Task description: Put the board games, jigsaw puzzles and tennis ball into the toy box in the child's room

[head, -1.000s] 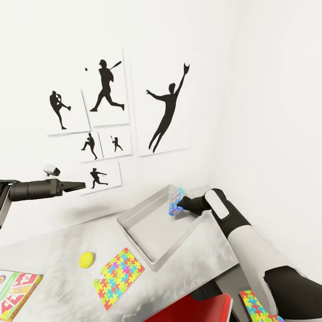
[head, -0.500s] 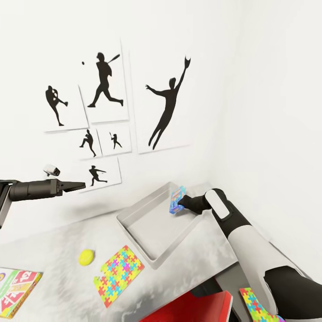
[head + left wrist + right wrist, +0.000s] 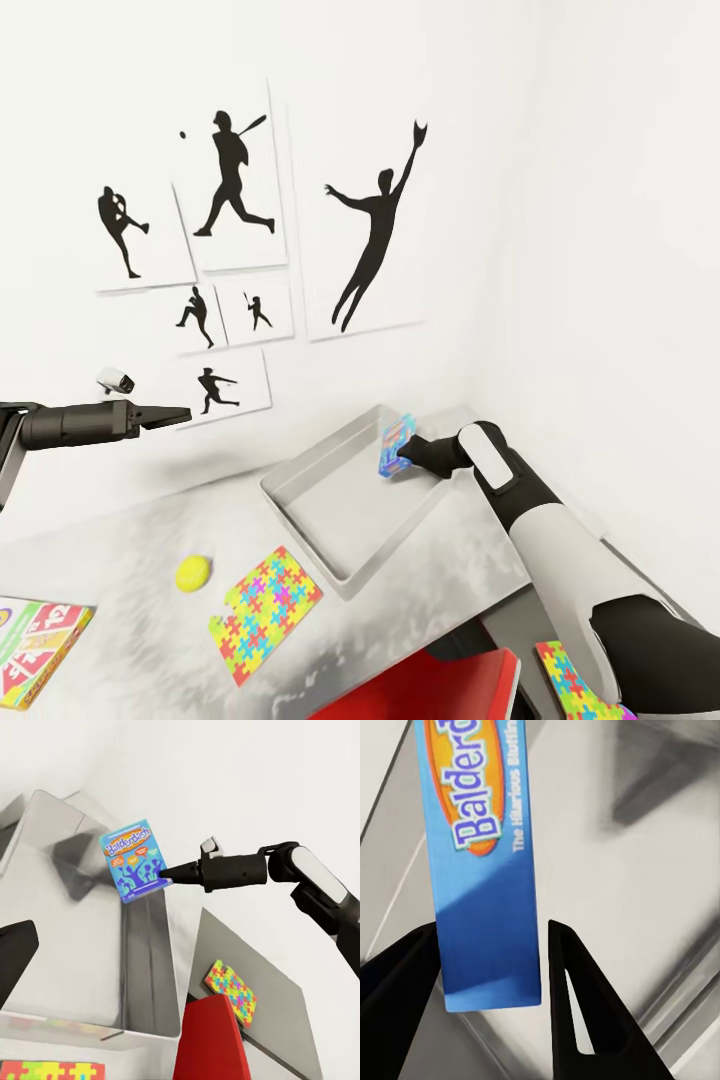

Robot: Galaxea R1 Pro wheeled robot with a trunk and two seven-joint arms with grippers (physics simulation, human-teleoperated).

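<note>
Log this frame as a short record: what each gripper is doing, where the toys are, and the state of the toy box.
right gripper: shut on blue board game, held upright over the toy box's far corner
left gripper: raised above the table, holds nothing; open or shut cannot be told
toy box: nothing lying inside it
tennis ball: on table, beside a jigsaw puzzle
second jigsaw puzzle: on the lower desk beside the red chair
green board game: at the table's near left edge

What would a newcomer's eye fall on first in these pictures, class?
Probably the bright blue board game, held on edge by the right gripper over the far corner of the grey toy box. Next, the black athlete silhouettes on the white wall, then the multicoloured jigsaw puzzle beside the yellow-green tennis ball.
</note>
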